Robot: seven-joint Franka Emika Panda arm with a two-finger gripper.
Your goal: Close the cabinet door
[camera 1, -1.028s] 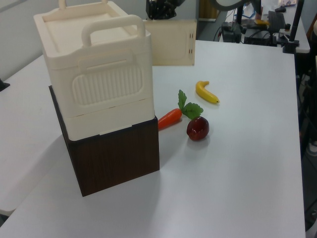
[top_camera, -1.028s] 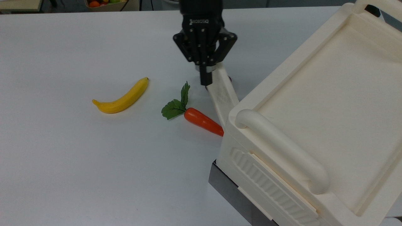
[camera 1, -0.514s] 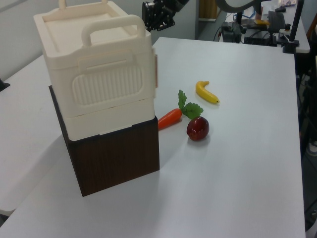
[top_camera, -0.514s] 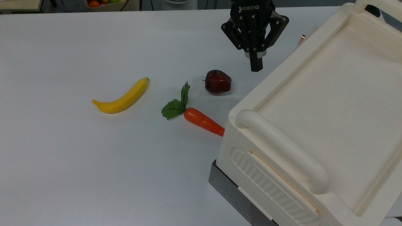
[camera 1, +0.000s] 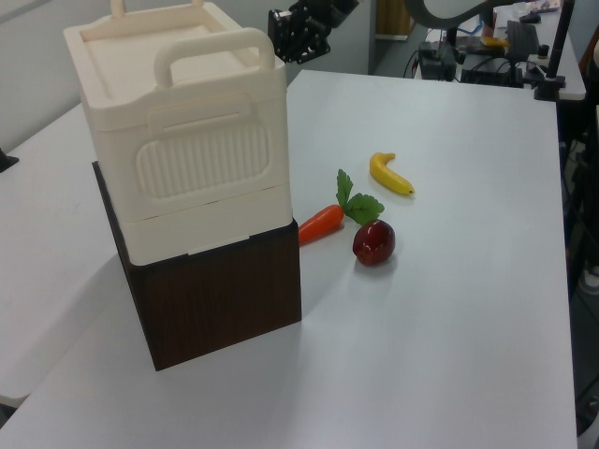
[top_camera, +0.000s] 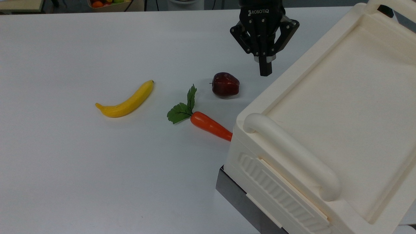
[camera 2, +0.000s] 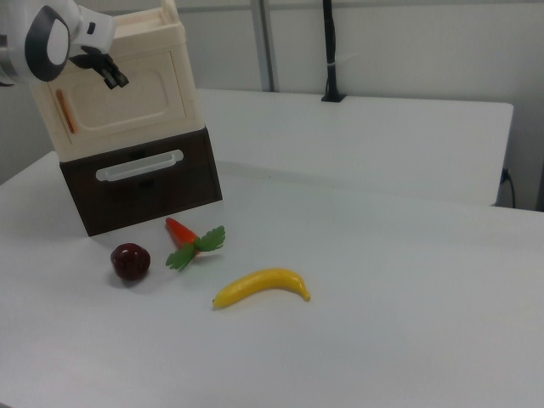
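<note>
The large cream plastic box-like cabinet (camera 2: 119,85) is standing on its dark wood-grain base (camera 1: 220,295) on the white table (top_camera: 97,178). The flat cream cabinet door (camera 2: 119,93), with a recessed centre and a copper-coloured strip (camera 2: 66,112), is lying flush against the cabinet front in the right view. The black two-finger gripper (top_camera: 265,71) is hanging above the table just beside the cabinet's edge, its fingers pressed together and gripping nothing. A dark red apple (top_camera: 225,84) is sitting near the carrot. An orange carrot with green leaves (top_camera: 209,125) is lying with its tip reaching the cabinet. A yellow banana (top_camera: 126,100) is lying well apart.
</note>
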